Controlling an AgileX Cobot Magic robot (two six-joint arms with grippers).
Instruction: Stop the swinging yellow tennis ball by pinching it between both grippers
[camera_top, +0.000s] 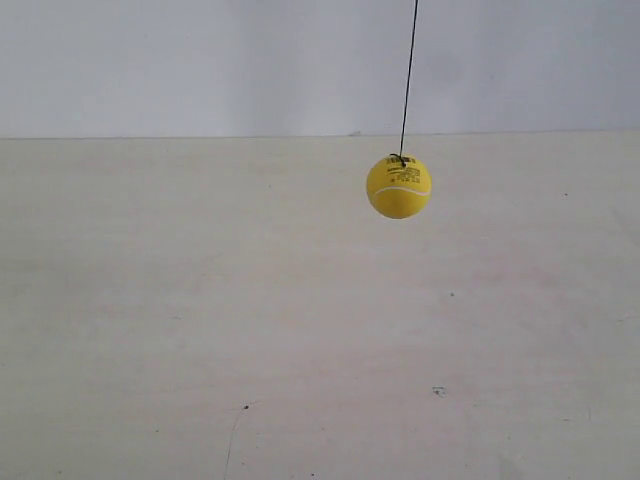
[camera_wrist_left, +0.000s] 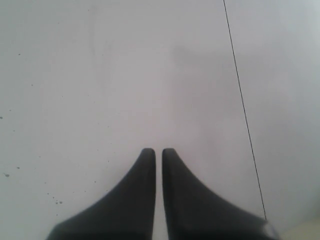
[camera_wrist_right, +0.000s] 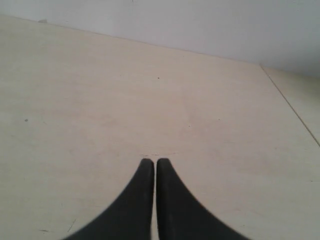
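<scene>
Yellow tennis ball (camera_top: 399, 187) is hanging right of centre in exterior view, over tabletop (camera_top: 200, 330); string (camera_top: 408, 80) running near-vertical, leaning slightly right toward top. Left gripper (camera_wrist_left: 158, 150) and right gripper (camera_wrist_right: 151, 160) jaws sitting nearly together, gripping nothing.

The black string (camera_top: 408, 80) runs off the top edge of the exterior view, right of middle. The print (camera_top: 399, 171) on the yellow tennis ball (camera_top: 399, 190) is too small to read. Each wrist view's edge cuts off the left gripper (camera_wrist_left: 158, 151) and right gripper (camera_wrist_right: 151, 161).
</scene>
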